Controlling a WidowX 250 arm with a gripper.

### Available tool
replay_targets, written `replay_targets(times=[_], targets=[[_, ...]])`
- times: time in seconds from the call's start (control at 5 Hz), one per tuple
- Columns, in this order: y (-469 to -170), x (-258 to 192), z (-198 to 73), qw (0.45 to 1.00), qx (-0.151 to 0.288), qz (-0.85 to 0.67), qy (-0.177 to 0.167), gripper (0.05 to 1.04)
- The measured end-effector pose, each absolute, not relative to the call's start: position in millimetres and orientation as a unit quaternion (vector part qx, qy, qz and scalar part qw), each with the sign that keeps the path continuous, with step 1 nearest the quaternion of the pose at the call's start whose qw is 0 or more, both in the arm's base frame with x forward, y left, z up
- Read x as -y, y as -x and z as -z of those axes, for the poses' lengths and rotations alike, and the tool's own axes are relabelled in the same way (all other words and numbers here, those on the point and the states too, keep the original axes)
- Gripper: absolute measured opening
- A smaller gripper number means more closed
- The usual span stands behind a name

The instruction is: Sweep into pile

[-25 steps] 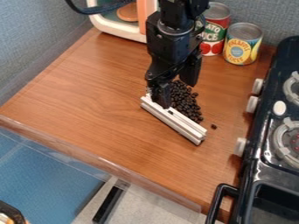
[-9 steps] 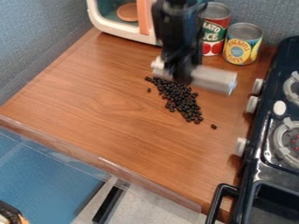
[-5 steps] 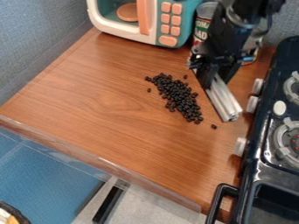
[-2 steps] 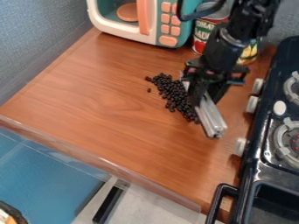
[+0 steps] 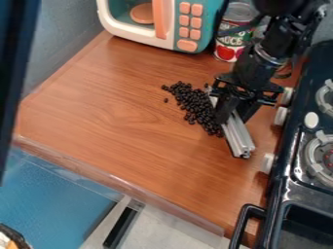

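The gripper (image 5: pixel 231 113) is low over the right part of the wooden counter, shut on a silver-white bar (image 5: pixel 238 136). The bar slants from upper left to lower right, along the right side of the dark beans (image 5: pixel 195 106). Those beans form an elongated heap that runs from upper left to lower right, with a stray one to its left. Part of the bar's upper end is hidden behind the gripper.
A toy microwave (image 5: pixel 189 22) stands at the back, with a tomato sauce can (image 5: pixel 229 47) to its right. The black toy stove (image 5: pixel 298 165) borders the counter's right side. A dark blurred object (image 5: pixel 14 63) covers the upper left edge.
From beyond the heap, the gripper and bar have swung round to its right side and come down beside the beans. Most recently they shifted slightly right and down. The dark shape at left has appeared.
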State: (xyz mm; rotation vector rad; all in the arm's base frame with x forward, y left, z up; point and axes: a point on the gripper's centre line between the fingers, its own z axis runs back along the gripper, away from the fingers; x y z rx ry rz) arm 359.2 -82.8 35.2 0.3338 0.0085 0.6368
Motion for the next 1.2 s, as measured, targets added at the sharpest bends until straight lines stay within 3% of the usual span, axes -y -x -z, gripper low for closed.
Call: replay_targets(times=[0.2,0.8,1.2], targets=[[-370.4,85.8,-33.3,0.935,0.002,-0.315,-0.163,0.372],[-419.2,76.9,-50.0,0.914,0.012,-0.392,-0.108,0.372],[-425.5,63.6,-27.2,0.894,0.032,-0.439,-0.085,0.372]])
